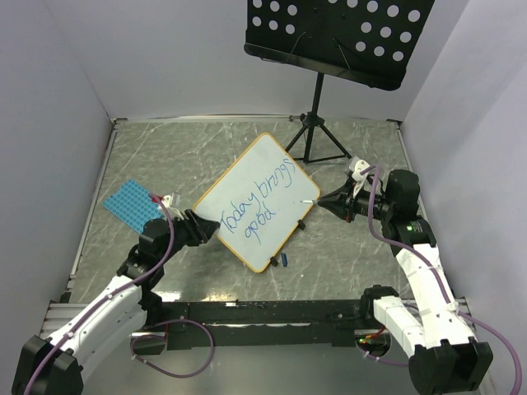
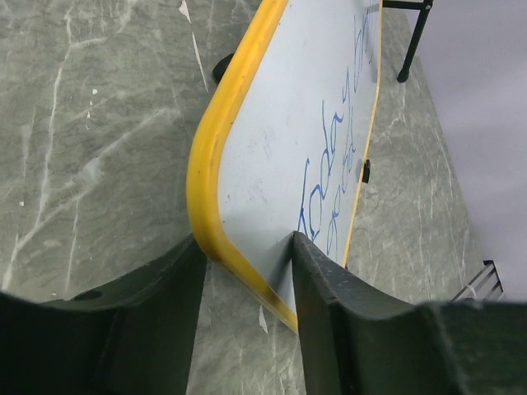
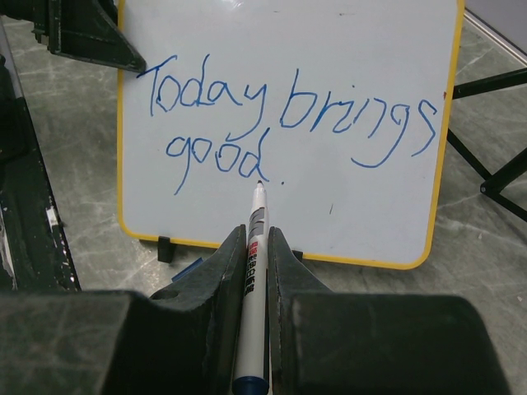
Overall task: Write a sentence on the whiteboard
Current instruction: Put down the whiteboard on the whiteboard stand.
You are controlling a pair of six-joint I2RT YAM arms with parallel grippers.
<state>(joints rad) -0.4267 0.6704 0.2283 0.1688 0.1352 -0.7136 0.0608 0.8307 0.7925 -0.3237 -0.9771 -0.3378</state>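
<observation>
The whiteboard (image 1: 247,185), white with a yellow frame, stands tilted on black clip feet at the table's middle. The sentence (image 1: 262,206) on it reads "Today brings good" in blue, in two lines, and shows clearly in the right wrist view (image 3: 280,123). My left gripper (image 1: 206,226) is partly open around the board's near left corner (image 2: 239,255), one finger on its face and one behind. My right gripper (image 1: 325,200) is shut on a white marker (image 3: 254,263). The marker's tip is in front of the board, clear of its face; a small dot is just right of "good".
A black perforated music stand (image 1: 338,33) on a tripod (image 1: 317,136) stands behind the board. A blue dotted pad (image 1: 130,203) lies at the left. A small blue cap (image 1: 281,260) lies by the board's near edge. White walls enclose the table.
</observation>
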